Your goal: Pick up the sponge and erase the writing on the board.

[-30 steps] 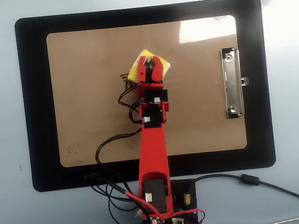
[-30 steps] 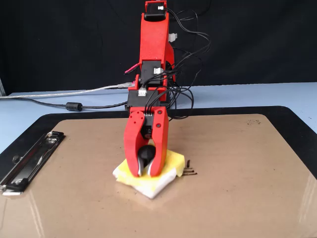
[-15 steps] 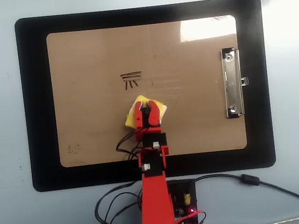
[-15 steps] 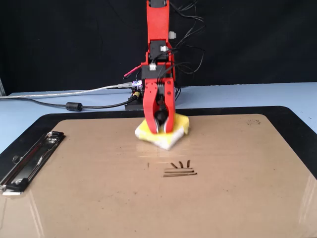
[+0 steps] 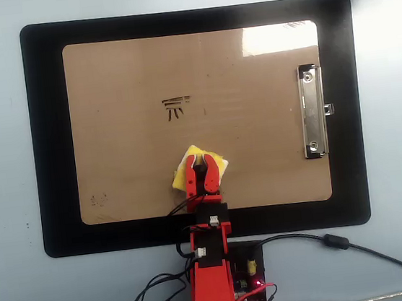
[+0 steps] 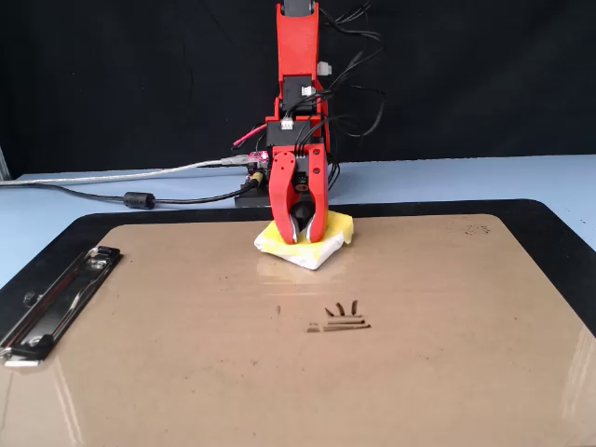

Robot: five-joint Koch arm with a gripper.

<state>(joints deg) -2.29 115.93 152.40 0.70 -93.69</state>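
Observation:
The yellow sponge [image 5: 214, 161] [image 6: 333, 230] rests on the brown board [image 5: 130, 166] [image 6: 447, 354] near its arm-side edge. My red gripper [image 5: 201, 166] [image 6: 300, 239] is shut on the black knob at the sponge's centre. The writing [image 5: 176, 107] [image 6: 339, 318] is a small cluster of dark strokes mid-board, clear of the sponge. In the overhead view it lies above the sponge. In the fixed view it lies in front of the sponge, toward the camera.
The board lies on a larger black mat [image 5: 51, 138] [image 6: 559, 233]. A silver clip [image 5: 312, 112] [image 6: 56, 300] holds one short edge. Cables [image 5: 327, 241] [image 6: 130, 197] and the arm's base [image 5: 236, 270] sit beside the mat. A faint smudge [image 5: 98, 200] marks one board corner.
The gripper dragged the sponge from over the writing back toward the arm's base, uncovering the strokes; in the last half second it moved slightly closer to the board's edge.

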